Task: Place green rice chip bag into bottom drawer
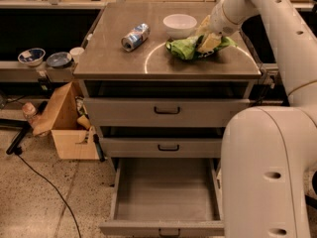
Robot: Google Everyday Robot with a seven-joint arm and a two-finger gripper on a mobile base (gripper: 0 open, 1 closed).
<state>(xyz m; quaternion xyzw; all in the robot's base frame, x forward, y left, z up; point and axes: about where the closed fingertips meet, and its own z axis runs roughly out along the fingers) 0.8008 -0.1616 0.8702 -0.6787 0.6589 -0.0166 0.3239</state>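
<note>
Green rice chip bag (185, 47) lay on the steel cabinet top (148, 63) beside the white bowl (179, 25); gripper (208, 41) sat upon it, its hold impossible to tell; bottom drawer (166, 192) stood open.

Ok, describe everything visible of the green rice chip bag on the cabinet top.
The crumpled bright-green foil snack bag with pale print lies on the grey metal cabinet top, towards its right front, just in front of the round white bowl; whether they touch is unclear. The pale yellowish end effector is down on the bag's middle, hiding part of it, with green showing on either side. The bag is not in any drawer yet.
</note>
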